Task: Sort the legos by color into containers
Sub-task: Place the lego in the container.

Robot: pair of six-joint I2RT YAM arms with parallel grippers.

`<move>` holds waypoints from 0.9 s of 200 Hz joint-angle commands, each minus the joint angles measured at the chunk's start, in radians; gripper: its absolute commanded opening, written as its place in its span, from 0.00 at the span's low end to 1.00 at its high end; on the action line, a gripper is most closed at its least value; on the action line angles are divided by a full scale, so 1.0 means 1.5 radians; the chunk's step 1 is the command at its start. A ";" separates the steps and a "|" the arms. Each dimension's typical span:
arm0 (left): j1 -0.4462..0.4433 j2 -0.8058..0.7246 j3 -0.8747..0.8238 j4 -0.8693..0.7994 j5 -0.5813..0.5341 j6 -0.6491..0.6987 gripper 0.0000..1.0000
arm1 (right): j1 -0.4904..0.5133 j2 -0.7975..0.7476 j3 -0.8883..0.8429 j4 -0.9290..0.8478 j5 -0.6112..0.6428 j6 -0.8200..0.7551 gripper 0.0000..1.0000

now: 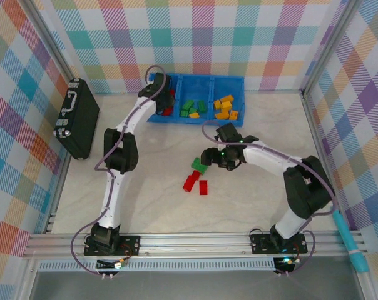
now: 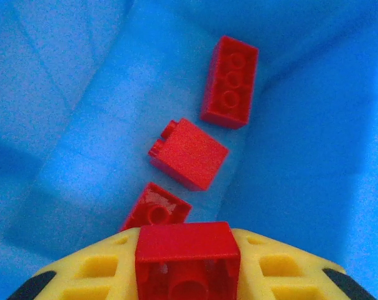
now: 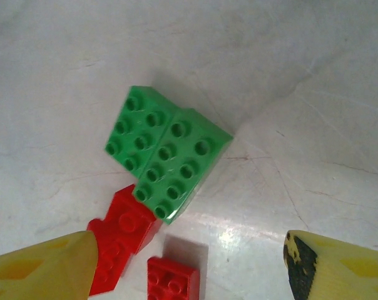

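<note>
The left pincer point(image 2: 188, 240) was closed on a red lego point(image 2: 188, 256), which sat tight between its yellow fingers point(image 2: 82, 275). It hung over the left part of the blue bin point(image 1: 198, 79). Three more red legos point(image 2: 189, 153) lay on the bin floor right under it. Some green legos point(image 1: 192, 108) lay in the middle part of the bin. Some yellow-orange legos point(image 1: 225, 106) lay in the right part.

The right pincer point(image 3: 188, 250) was open, with its fingers wide apart and nothing between them. It hung over the bench point(image 1: 151, 187), in front of the bin. Under it, two green legos point(image 3: 167, 153) sat side by side, touching. Three red legos point(image 3: 123, 234) lay just beside them, on the side away from the bin. One of the three touched the green ones. A black case point(image 1: 76, 119) lay on the bench, well apart from the bin, to its left.
</note>
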 commanded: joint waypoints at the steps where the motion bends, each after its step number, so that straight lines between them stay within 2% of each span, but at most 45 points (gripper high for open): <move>1: 0.014 0.009 0.031 0.036 0.048 -0.015 0.24 | 0.002 0.032 0.036 -0.011 0.002 0.059 0.78; 26: 0.015 0.023 0.017 0.059 0.055 -0.012 0.25 | 0.003 0.053 0.049 -0.014 0.018 0.075 0.79; 51: 0.019 0.034 0.003 0.071 0.052 -0.011 0.31 | 0.004 0.064 0.064 -0.035 0.035 0.068 0.79; 81: 0.019 0.053 -0.007 0.042 0.054 -0.012 0.45 | 0.003 0.068 0.109 -0.073 0.072 0.009 0.81; 113: 0.019 0.046 -0.048 0.014 0.061 -0.011 0.53 | -0.007 0.089 0.187 -0.076 0.093 -0.062 0.83; 148: 0.018 0.028 -0.102 -0.004 0.078 -0.004 0.53 | -0.025 0.131 0.290 -0.076 0.104 -0.130 0.83; 180: 0.009 -0.022 -0.198 -0.022 0.089 0.011 0.53 | -0.052 0.136 0.337 -0.061 0.119 -0.166 0.83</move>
